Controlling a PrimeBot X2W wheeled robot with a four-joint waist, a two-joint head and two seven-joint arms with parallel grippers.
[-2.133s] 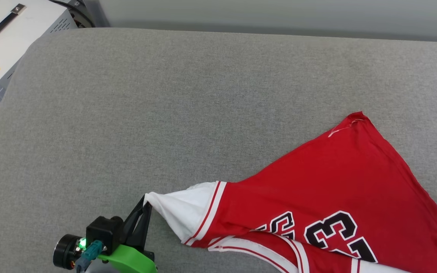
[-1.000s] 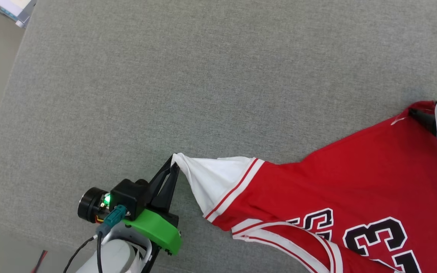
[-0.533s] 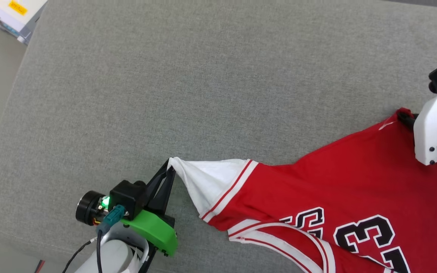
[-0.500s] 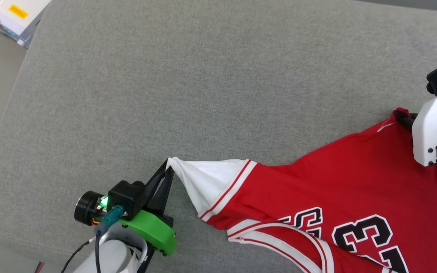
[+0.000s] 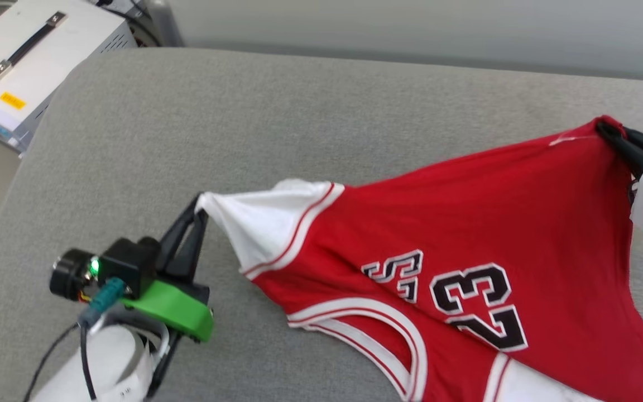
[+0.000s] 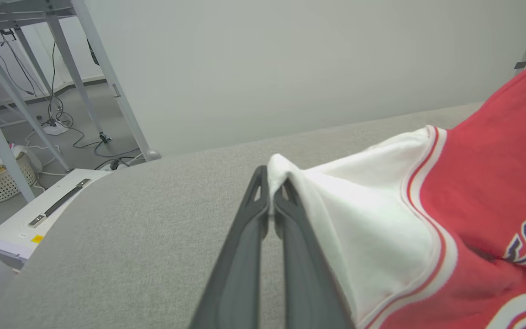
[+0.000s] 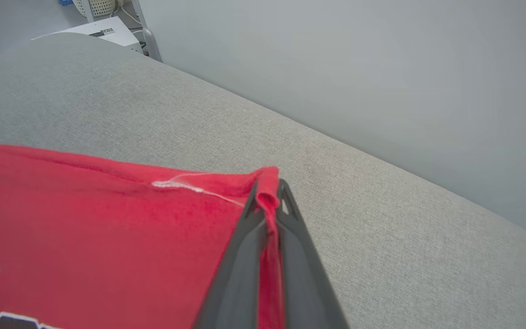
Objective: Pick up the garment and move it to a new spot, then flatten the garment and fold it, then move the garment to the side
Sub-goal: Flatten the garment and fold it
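Pinching garment (image 5: pixel 466 223): left jaws at sleeve tip (image 5: pixel 215 205), right jaws at red corner (image 5: pixel 595 129).

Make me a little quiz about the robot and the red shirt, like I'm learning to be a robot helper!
1. True or false: the left gripper pinches the white sleeve of the jersey.
2. Which number is on the jersey? A) 23 B) 45 C) 7
3. Fill in: the right gripper is shut on a ____ corner of the jersey.

Key: 1 true; 2 A; 3 red.
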